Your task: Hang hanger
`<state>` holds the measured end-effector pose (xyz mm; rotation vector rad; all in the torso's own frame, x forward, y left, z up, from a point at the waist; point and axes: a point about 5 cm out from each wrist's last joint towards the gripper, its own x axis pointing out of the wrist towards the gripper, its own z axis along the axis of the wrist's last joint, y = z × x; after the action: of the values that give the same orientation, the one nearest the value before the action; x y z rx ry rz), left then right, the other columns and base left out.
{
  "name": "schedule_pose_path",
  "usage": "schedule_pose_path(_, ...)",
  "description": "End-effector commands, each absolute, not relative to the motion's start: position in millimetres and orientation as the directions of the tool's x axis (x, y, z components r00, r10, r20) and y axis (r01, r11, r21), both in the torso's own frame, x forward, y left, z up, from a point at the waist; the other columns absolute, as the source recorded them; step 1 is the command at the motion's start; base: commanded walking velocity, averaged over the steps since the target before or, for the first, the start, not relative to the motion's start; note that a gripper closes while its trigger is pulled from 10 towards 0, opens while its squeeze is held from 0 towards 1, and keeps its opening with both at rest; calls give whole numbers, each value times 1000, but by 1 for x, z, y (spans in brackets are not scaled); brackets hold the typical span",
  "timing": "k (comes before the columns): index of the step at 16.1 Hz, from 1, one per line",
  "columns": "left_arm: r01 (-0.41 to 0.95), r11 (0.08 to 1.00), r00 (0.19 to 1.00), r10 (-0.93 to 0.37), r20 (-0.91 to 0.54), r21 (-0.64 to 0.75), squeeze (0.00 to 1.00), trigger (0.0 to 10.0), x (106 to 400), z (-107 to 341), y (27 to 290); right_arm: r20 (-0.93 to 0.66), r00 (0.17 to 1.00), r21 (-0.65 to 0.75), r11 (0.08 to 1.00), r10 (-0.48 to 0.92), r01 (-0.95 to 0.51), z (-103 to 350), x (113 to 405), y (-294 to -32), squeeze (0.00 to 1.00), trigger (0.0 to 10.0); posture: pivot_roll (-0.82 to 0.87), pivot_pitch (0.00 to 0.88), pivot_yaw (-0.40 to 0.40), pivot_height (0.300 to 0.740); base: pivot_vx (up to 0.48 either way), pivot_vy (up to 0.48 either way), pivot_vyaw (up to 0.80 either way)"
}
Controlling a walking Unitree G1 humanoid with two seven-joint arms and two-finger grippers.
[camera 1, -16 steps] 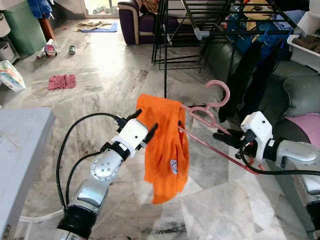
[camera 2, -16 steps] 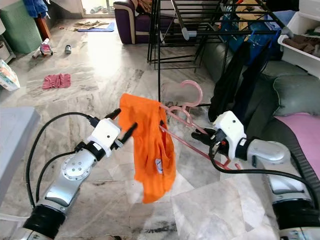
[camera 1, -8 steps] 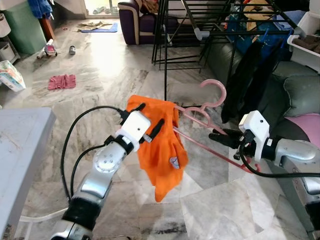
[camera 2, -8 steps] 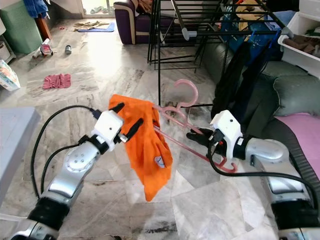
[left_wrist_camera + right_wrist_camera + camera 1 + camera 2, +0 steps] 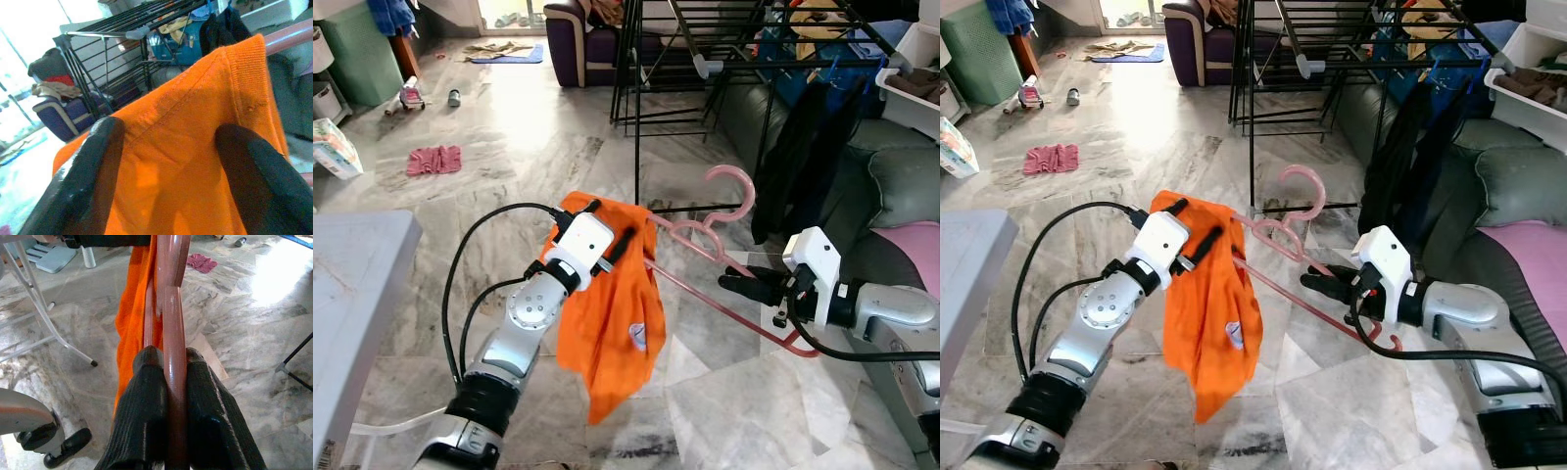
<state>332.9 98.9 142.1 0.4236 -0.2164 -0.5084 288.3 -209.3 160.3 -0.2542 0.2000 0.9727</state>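
Grey-veined marble floor tiles point(image 5: 538, 147) spread across a living space, with a black metal drying rack point(image 5: 724, 59) standing beyond the arms and dark garments point(image 5: 798, 147) hanging off it at the robot's right. A small red cloth point(image 5: 433, 160) lies on the floor far to the left, and a pale grey table corner point(image 5: 357, 284) juts in at the near left. Mid-scene, a pink plastic hanger point(image 5: 724, 220) is held in the air, tilted, its hook uppermost. An orange knit shirt point(image 5: 607, 323) drapes from the hanger's left shoulder and hangs down above the floor. The right gripper point(image 5: 168, 382) has both black fingers pressed tight against the hanger's upper arm, clamping it. The left gripper point(image 5: 168, 147) sits at the shirt's top edge with its fingers spread apart on the fabric, one either side of a fold, close to where the shirt meets the hanger arm.
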Motion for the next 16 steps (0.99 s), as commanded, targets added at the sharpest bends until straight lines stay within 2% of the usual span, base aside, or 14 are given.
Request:
schedule_pose_path(1, 416, 782, 853, -513, 99, 464, 0, 0, 335, 144, 99, -248, 526, -149, 504, 814, -851, 171, 286, -207, 0, 10000, 14, 75, -31, 740, 0, 0, 0)
schedule_pose_path(16, 410, 780, 855, -510, 99, 472, 0, 0, 335, 140, 98, -262, 516, -134, 499, 816, -856, 168, 284, -205, 0, 10000, 9, 81, -37, 740, 0, 0, 0)
